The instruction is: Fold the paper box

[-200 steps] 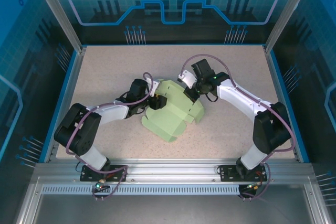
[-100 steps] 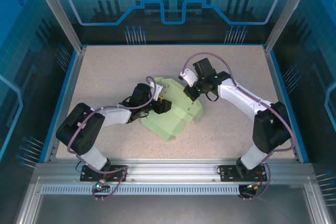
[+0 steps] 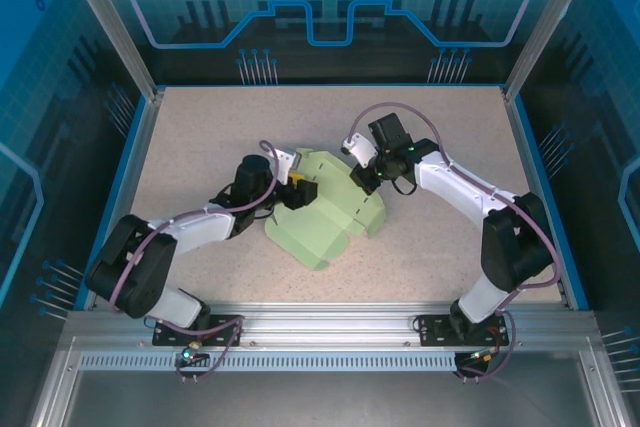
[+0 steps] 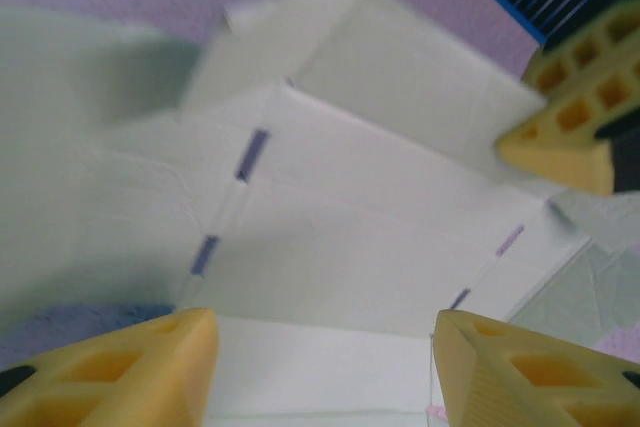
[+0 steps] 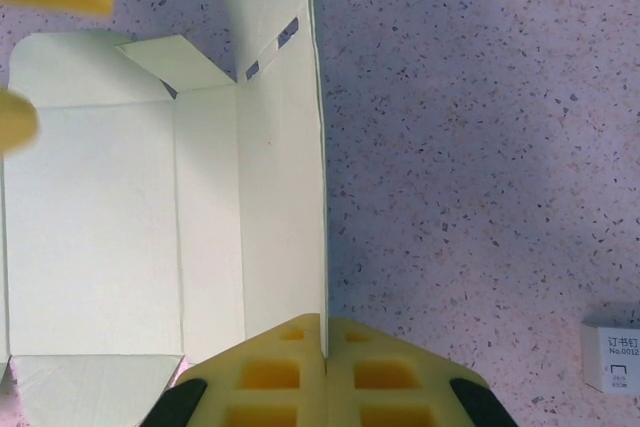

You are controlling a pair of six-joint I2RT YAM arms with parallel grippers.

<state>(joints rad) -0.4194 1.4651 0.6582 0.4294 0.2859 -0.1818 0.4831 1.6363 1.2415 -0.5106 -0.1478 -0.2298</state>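
the pale green thin-card paper box (image 3: 325, 219) lies partly unfolded on the speckled beige tabletop (image 3: 200, 137), near the middle of the table and between the two arms. its broad panels rest flat toward the near side. along the far and left edges, some flaps stand raised.

the left gripper (image 3: 300, 185) reaches in from the left and sits at the box's upper left edge. in the left wrist view its two yellow honeycomb fingertips (image 4: 130, 372) stand well apart. pale card (image 4: 350, 247), with its creases and short slits, spreads across the gap between them. the jaws are wide, and i cannot tell whether either pad touches the card.

the right gripper (image 3: 357, 177) comes in from the right and meets the box at its far right side. in the right wrist view its yellow pads (image 5: 270, 372) are pressed together. the straight edge of a card panel (image 5: 100, 227) runs directly into the seam between them, so they pinch the card's rim. the open tray of the box lies to the left of that edge and bare tabletop (image 5: 480, 147) to the right.

a small white printed box of staples sits on the table, well apart from the box, at the lower right of that view.
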